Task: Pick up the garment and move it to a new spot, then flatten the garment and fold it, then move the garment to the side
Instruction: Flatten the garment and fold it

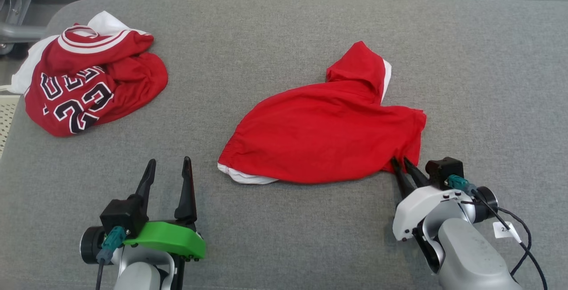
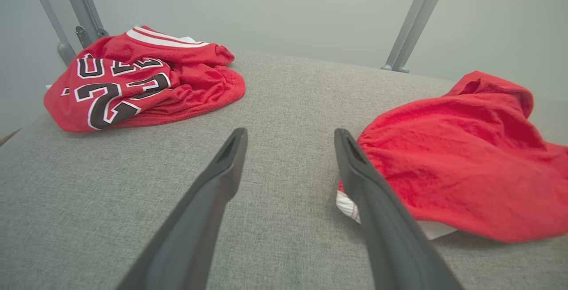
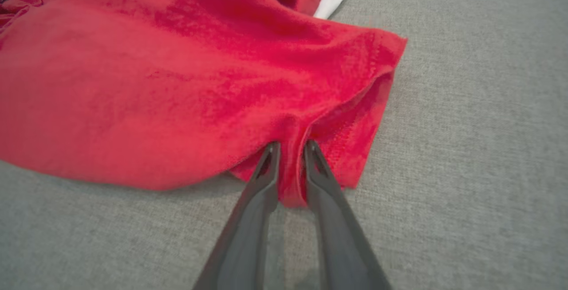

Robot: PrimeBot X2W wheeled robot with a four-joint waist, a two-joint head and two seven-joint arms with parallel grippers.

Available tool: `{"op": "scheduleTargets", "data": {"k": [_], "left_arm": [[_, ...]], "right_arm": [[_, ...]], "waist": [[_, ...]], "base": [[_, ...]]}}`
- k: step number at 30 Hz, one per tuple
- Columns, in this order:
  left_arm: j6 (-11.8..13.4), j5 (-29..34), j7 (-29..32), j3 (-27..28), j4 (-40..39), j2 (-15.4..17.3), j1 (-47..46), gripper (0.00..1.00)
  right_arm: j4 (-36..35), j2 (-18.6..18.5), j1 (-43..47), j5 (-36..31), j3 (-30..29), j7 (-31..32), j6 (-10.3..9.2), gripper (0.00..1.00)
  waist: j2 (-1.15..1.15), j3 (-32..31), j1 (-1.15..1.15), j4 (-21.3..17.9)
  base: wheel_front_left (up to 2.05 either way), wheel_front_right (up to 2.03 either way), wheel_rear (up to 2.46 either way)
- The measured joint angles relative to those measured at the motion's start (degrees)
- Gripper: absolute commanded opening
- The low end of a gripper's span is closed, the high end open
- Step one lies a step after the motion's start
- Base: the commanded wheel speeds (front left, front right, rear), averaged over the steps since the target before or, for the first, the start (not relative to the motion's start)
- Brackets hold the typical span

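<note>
The red cloth garment with white trim (image 1: pixel 328 135) lies spread, a little rumpled, in the middle of the grey fabric-covered table (image 1: pixel 284 245), with its near right corner at the right gripper (image 1: pixel 401 162). That gripper's fingers stand nearly together, and a ridge of the red hem is pinched between them. The step in hand appears to be the flattening of the garment where it lies. To do it well, the pinch likely needs to bite past the hem edge and take both layers, since a shallow hold on thin cloth could slip once the corner is pulled outward. A low outward pull would help draw the rumples out of the cloth. The left gripper (image 1: pixel 168 162) hovers over bare table near the garment's waistband end, its fingers spread wide and holding nothing. It looks well placed to take that end if a second hold is wanted. The right wrist view shows the bite itself, cloth gathered between the fingertips (image 3: pixel 273 148), which the head view leaves too small to judge. The head view gives the garment's whole outline and the crumpled red jersey with black-and-white numbers (image 1: pixel 88 81) well apart at the far left. The left wrist view shows the white trim folded under at the near edge.
</note>
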Motion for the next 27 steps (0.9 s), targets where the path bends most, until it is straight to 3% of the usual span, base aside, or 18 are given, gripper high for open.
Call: {"op": "scheduleTargets", "data": {"k": [1, 2, 9, 16, 27], "left_arm": [[0.0, 0.1, 0.0, 0.1, 0.0, 0.0, 0.1, 1.0], [0.0, 0.1, 0.0, 0.2, 0.0, -0.1, 0.1, 1.0], [0.1, 0.1, 0.0, 1.4, -0.5, -0.4, 0.6, 1.0], [0.0, 0.1, 0.0, 1.9, -1.0, -0.6, 1.5, 1.0], [-0.1, 0.1, 0.0, 1.8, -1.5, -0.7, 2.0, 1.0]], "right_arm": [[0.0, 0.0, -0.2, 0.0, -0.1, 0.0, 0.0, 0.02], [-0.1, 0.0, -0.4, 0.0, -0.2, 0.0, 0.0, 0.0], [-5.3, -0.3, 0.1, 1.4, -0.3, 0.0, 0.0, 0.0], [-12.0, -0.8, 4.6, 10.7, 3.0, 0.3, 0.0, 0.0], [-27.8, -4.2, 10.4, 15.8, 1.8, 9.9, 0.0, 0.0]], "waist": [[0.0, 0.1, 0.0, 0.1], [0.0, 0.2, 0.0, 0.1], [0.0, -0.1, 0.0, -1.7], [0.0, -1.0, 0.0, -4.9], [0.0, -2.7, 0.0, -7.8]], "base": [[0.0, 0.0, 0.0], [0.0, 0.0, 0.0], [0.0, 0.0, 0.0], [0.0, 0.0, 0.0], [0.0, 0.0, 0.0]]}}
